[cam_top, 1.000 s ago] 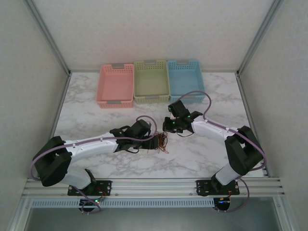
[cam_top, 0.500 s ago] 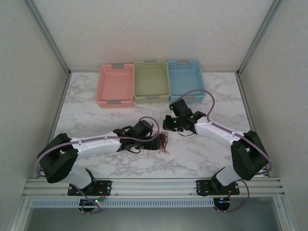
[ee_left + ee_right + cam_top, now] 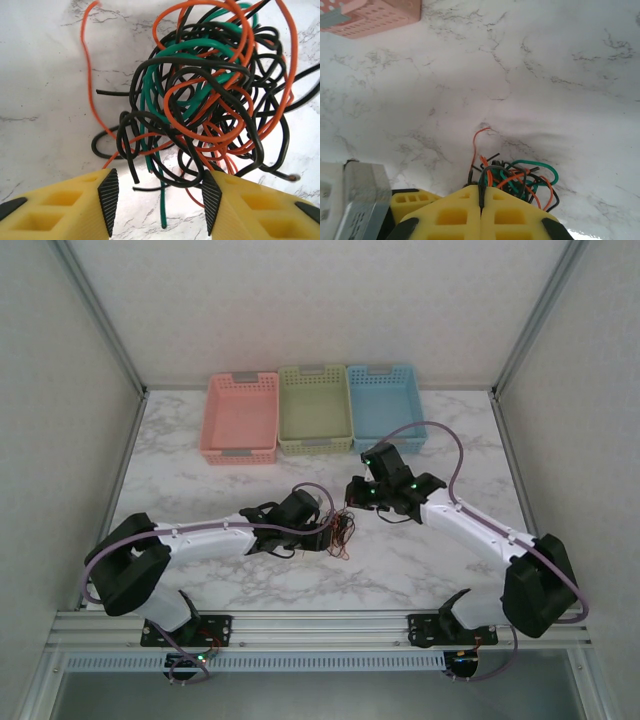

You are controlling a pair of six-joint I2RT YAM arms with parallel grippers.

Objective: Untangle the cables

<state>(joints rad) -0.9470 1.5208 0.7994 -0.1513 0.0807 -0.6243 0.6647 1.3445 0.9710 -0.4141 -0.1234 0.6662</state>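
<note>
White marble table [image 3: 190, 480] sits inside a white-walled booth, with metal posts running down both sides and a metal rail along the near edge. Three baskets stand side by side against the far edge: pink basket [image 3: 241, 418], green basket [image 3: 314, 408] and blue basket [image 3: 385, 405]. They are well apart from the work.

Near the middle of the table lie the cables [image 3: 342, 532], a loose knot of thin black, red-orange and teal-green wires. Bare marble surrounds the knot to the left, the right and the near side.

From the left, the left gripper [image 3: 157, 200] lies low over the marble. Its yellow fingers [image 3: 65, 210] stand apart, and the near fringe of the tangle lies loosely between the black pads.

Just beyond the knot is the right gripper [image 3: 481, 197]. Its fingers [image 3: 447, 215] are pressed together, and a black strand runs into the seam between them, with the rest of the knot just past the tips.
</note>
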